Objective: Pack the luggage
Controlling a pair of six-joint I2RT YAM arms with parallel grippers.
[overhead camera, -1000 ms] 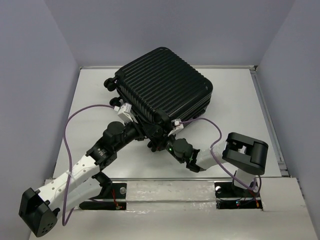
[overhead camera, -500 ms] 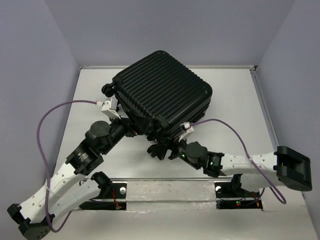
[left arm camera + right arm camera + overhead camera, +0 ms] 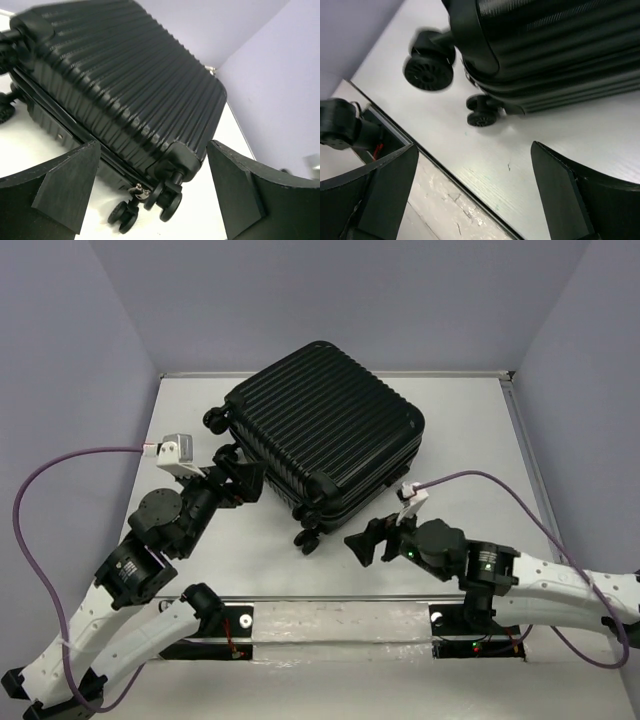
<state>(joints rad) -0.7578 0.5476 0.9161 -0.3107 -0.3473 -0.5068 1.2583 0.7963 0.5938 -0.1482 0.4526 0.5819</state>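
Note:
The luggage (image 3: pixel 325 445) is a large black ribbed hard-shell suitcase lying shut and flat on the white table (image 3: pixel 470 440), with caster wheels (image 3: pixel 308 538) at its near corner. My left gripper (image 3: pixel 240 480) stands open just off the suitcase's left near side, touching nothing. In the left wrist view the luggage (image 3: pixel 125 85) fills the frame beyond the open left gripper (image 3: pixel 152 150), and a zipper pull hangs near the wheels (image 3: pixel 167 197). My right gripper (image 3: pixel 368 540) is open over bare table in front of the near corner. The right wrist view shows the luggage (image 3: pixel 555 55) above the empty right gripper (image 3: pixel 474 150).
Grey walls enclose the table on the left, back and right. The table's near edge with its dark rail (image 3: pixel 445 170) runs under the right gripper. Purple cables (image 3: pixel 75 455) loop from both wrists. The arm bases (image 3: pixel 460 620) sit at the front.
Both grippers have opened and pulled back from the suitcase's near edge, the left toward the left side, the right toward the right side. The suitcase is in about the same place.

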